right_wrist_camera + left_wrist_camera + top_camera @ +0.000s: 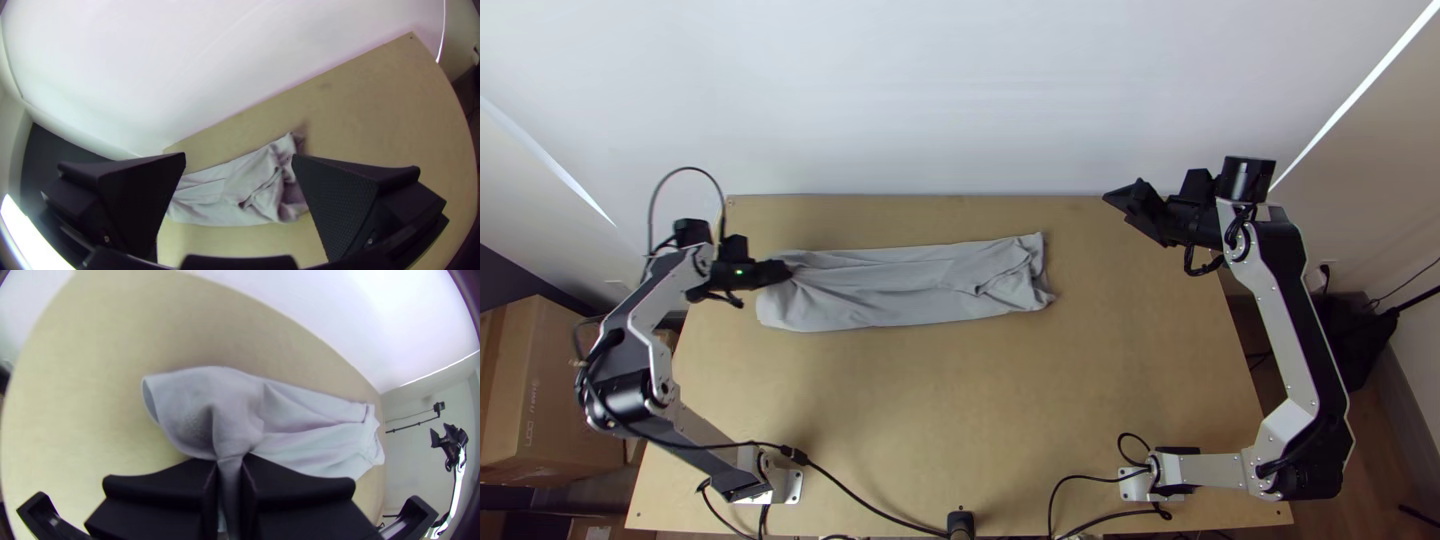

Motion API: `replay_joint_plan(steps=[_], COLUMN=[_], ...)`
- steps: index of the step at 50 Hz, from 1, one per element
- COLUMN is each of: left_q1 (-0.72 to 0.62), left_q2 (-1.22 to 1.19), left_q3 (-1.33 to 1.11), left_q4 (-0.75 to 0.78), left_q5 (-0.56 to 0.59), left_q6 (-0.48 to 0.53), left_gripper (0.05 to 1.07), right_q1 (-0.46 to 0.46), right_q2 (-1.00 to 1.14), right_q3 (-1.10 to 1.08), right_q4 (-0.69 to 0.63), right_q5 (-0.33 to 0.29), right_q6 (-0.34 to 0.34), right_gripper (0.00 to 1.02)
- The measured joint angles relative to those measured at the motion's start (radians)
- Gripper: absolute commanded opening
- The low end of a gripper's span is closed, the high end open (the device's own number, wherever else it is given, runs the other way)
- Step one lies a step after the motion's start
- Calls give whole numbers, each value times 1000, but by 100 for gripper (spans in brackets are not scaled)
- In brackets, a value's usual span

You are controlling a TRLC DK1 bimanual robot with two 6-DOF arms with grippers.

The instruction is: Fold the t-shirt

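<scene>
— Where does my t-shirt (900,290) lie, and which way does it run?
— It's on the far half of your table (930,400), left of the middle, folded into a long strip. The long axis runs left to right, its right end angled slightly farther from you. I can't tell you which end is the neck.
— And my grippers?
— Your left gripper (783,270) has its jaws clamped on a gathered bit of the shirt's left end. Your right gripper (1132,206) hangs at the far right, well apart from the cloth, jaws wide apart.
— What can't I make out?
— At the right end, bunched layers blur what's sleeve and what's hem; in your right wrist view, the black fingers (345,200) cut off part of the strip
</scene>
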Motion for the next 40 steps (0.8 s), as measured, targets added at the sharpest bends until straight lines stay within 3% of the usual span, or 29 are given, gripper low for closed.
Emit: replay_joint_plan(steps=[10, 14, 25, 40], left_q1=[36, 40, 27, -235], left_q2=[-183, -224, -244, -228], left_q3=[0, 0, 29, 237], left_q4=[-89, -121, -221, -284], left_q5=[-11, -18, -33, -95], left_q6=[37, 55, 57, -37], left_gripper=[8, 8, 8, 8], right_q1=[2, 4, 5, 5], right_q2=[-14, -23, -39, -54], right_q3=[-13, -29, -80, -106], right_q4=[-2, -4, -6, -8], right_q5=[156, 188, 212, 217], right_q6=[-124, -153, -183, -187], right_gripper=[98, 98, 98, 98])
